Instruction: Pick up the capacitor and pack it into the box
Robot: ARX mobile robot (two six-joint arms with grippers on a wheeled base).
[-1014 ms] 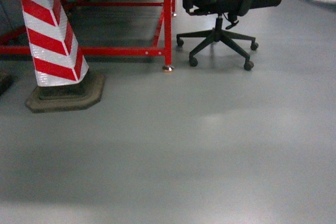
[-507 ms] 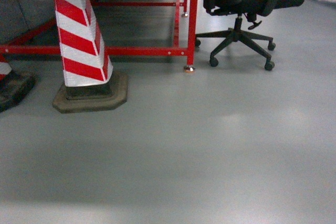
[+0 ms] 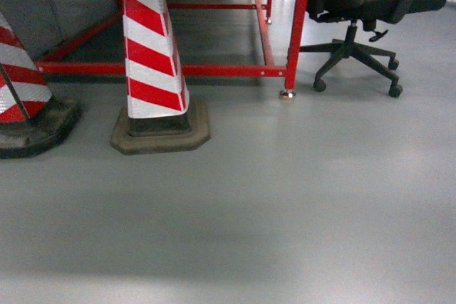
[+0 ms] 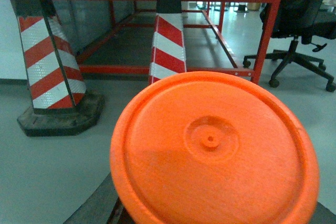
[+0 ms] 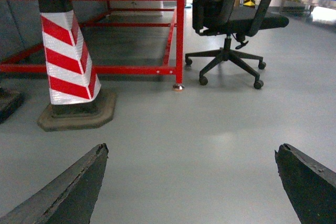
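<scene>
An orange round disc-shaped face (image 4: 212, 150), which I take to be the capacitor's end, fills the lower part of the left wrist view. It sits in my left gripper (image 4: 212, 216), and dark fingers show beside it at the lower left and lower right. In the right wrist view my right gripper (image 5: 191, 150) is open wide over bare grey floor, with nothing between its fingers. The box is out of view. Neither gripper shows in the head view.
A red-and-white striped cone (image 3: 153, 62) on a dark base stands ahead on the left, with a second cone (image 3: 18, 83) at the far left edge. Behind them is a red metal frame (image 3: 296, 33), and a black office chair (image 3: 356, 26) stands at the right. Grey floor (image 3: 285, 211) stretches in front.
The head view has swung left: cone, frame leg and chair have slid to the right in the picture, and a second cone has come in at the left edge.
</scene>
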